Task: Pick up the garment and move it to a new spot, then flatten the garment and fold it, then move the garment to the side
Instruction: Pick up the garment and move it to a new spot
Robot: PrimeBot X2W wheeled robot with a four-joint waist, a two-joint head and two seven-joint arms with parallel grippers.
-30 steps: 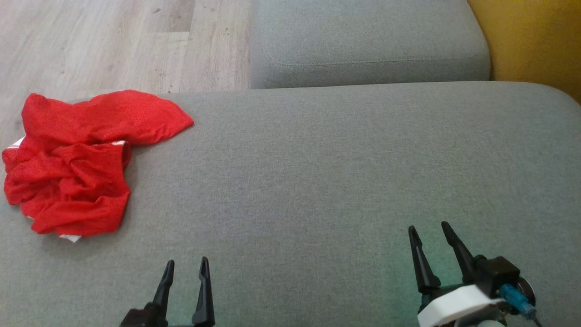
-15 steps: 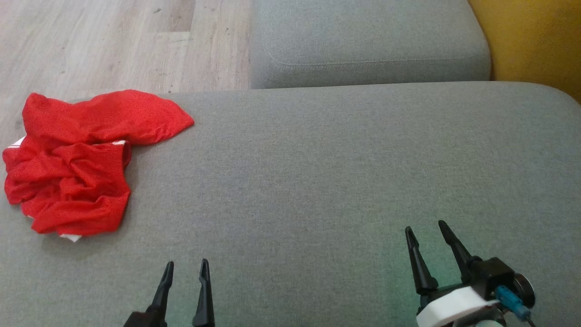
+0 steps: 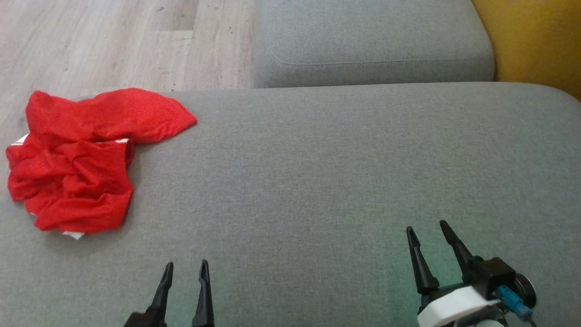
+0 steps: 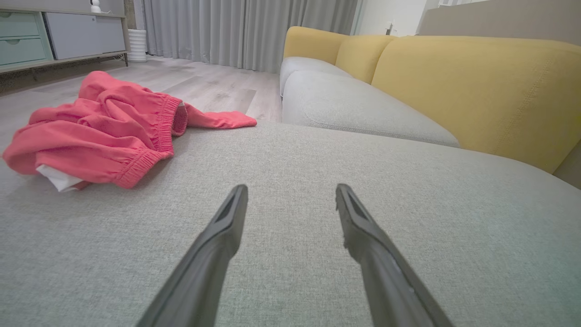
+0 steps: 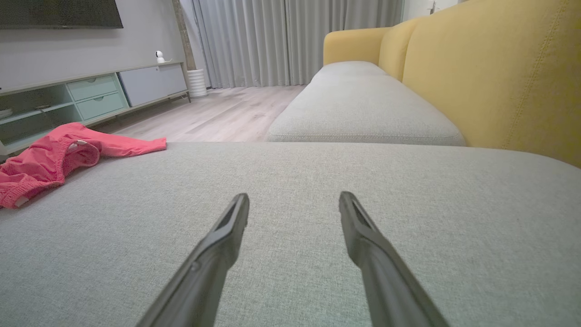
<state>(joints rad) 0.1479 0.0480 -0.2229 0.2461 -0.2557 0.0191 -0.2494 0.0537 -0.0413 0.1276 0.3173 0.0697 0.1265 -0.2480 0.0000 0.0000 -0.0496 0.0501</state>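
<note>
The left tool [image 3: 186, 263] and the right tool [image 3: 426, 226] both stand spread and empty, low over the near part of the grey sofa cushion [image 3: 317, 172] and well apart from each other. The red garment [image 3: 77, 168] lies crumpled at the cushion's far left corner, touched by neither. The pick-up looks not yet begun. Next, the left tool probably needs to reach forward and left, then close on a raised fold.

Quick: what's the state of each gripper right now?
Left gripper: open, empty, apart from the crumpled red fabric garment.
Right gripper: open, empty.
</note>
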